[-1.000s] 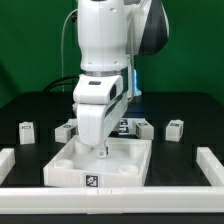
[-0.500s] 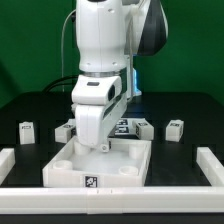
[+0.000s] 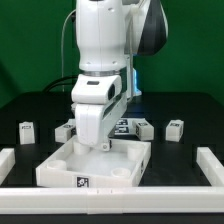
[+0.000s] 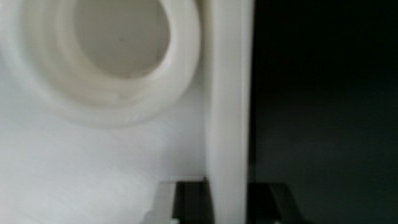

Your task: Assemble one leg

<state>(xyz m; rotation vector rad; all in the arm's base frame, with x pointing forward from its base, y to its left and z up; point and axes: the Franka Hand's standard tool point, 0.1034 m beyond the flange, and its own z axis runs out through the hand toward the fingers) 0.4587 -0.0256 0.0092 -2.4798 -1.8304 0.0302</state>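
Gripping now: back wall of the white top (image 3: 125, 178) is clamped by the tool (image 3: 103, 147).
Leg (image 3: 175, 129): stood free on the surface (image 3: 190, 110), at the exterior view's right, apart from the top.
Handling: judged light, rigid, slick; best pinched across flat sides.

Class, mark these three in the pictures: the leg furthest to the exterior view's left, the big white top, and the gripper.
leg (image 3: 27, 131): exterior view, on its front face.
top (image 3: 118, 178): exterior view, on its front wall.
gripper (image 3: 102, 147): exterior view, between its fingertips.
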